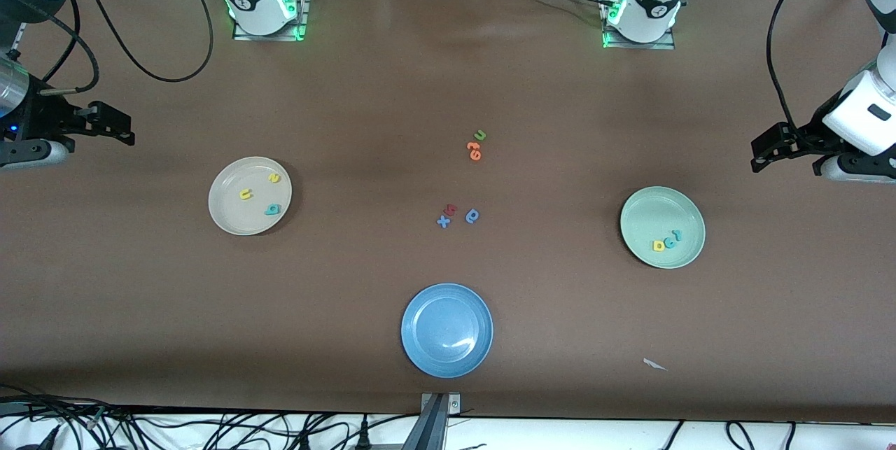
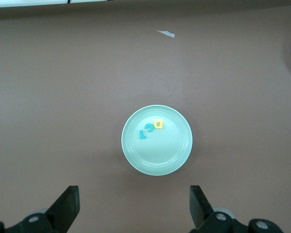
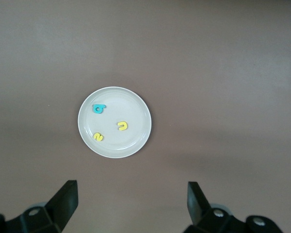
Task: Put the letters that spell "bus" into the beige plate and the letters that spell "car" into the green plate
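now the teal "b", yellow "u" and yellow "s" lay in the beige plate; the right gripper hung released above it, the left gripper likewise released.

Front camera high, whole table; wrist cameras each straight above one plate.

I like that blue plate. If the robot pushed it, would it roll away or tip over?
Probably neither. The blue plate looks wide and shallow and lies flat on the table, so it would likely slide. Its glossy surface hints at a slippery rim.
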Robot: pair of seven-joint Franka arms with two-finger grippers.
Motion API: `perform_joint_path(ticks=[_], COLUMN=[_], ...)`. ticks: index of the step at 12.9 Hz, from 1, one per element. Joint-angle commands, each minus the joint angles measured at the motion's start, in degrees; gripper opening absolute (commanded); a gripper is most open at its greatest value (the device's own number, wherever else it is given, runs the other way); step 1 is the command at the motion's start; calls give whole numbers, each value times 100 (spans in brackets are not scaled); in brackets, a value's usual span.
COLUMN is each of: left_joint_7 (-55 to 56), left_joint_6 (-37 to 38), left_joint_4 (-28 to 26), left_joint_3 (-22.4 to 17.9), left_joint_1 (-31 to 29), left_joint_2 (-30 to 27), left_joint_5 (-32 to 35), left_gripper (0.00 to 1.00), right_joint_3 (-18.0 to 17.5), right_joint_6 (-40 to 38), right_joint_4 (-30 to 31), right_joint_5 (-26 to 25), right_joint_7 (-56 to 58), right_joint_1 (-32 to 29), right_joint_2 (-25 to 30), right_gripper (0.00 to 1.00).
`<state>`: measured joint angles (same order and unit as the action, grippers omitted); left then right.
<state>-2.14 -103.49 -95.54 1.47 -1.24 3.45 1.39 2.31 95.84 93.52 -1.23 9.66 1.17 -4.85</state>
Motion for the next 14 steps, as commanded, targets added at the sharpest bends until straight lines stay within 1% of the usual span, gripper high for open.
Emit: perform_joint_path(ticks=[1,5,8,13,14], left_joint_7=[-67,-76,-76,-76,-67], left_joint_6=[119,119,119,119,119], left_joint_4=[159,159,159,159,159], left_joint_3=[2,2,2,2,2], left_joint_1=[18,18,18,18,18], left_joint_2=[59,59,59,59,59], left_joint_5=[125,125,125,125,125], left_gripper=[100,100,100,100,100], right_joint_3=[6,6,41,85,85], right_joint_6=[-101,-206,-662,-786,-795], right_joint_4=[-290,-360,-615,-642,-737], right_joint_5=[70,96,96,105,79], right_joint_7=[123,80,80,97,80], right_joint_1=[-55,-38,-46,-46,-46], right_joint_2=[-60,-25,-25,-33,-16], right_gripper=[100,100,100,100,100])
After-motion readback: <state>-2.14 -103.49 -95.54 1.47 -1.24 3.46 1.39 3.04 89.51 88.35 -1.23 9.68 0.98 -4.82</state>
